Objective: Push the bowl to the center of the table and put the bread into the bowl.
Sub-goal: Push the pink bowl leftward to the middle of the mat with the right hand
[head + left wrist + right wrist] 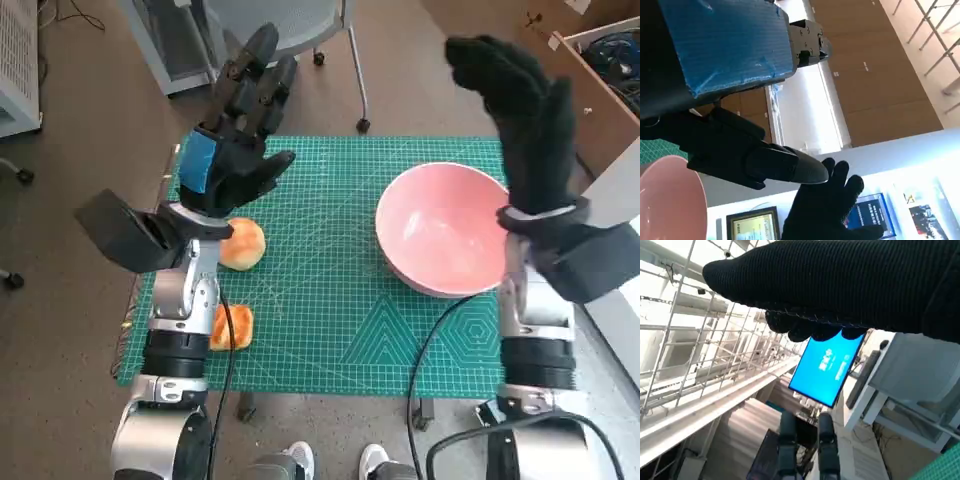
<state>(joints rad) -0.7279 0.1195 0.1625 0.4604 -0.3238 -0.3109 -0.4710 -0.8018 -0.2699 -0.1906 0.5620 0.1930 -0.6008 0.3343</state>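
A pink bowl [443, 230] stands on the right half of the green cutting mat [330, 290]; its rim [670, 200] also shows in the left wrist view. A round bread roll [243, 244] lies at the mat's left side, and a second orange piece of bread [231, 326] lies nearer the front left edge. My left hand [240, 130] is raised above the roll, fingers spread, holding nothing. My right hand [525, 120] is lifted high above the bowl's right rim, open and empty; it also appears in the left wrist view [832, 205].
An office chair's base [330, 50] stands behind the table. A box with cables [605, 60] sits at the far right. A person's shoes [335, 462] show below the table's front edge. The right wrist view shows my right hand and the room: shelving and a blue screen [827, 367].
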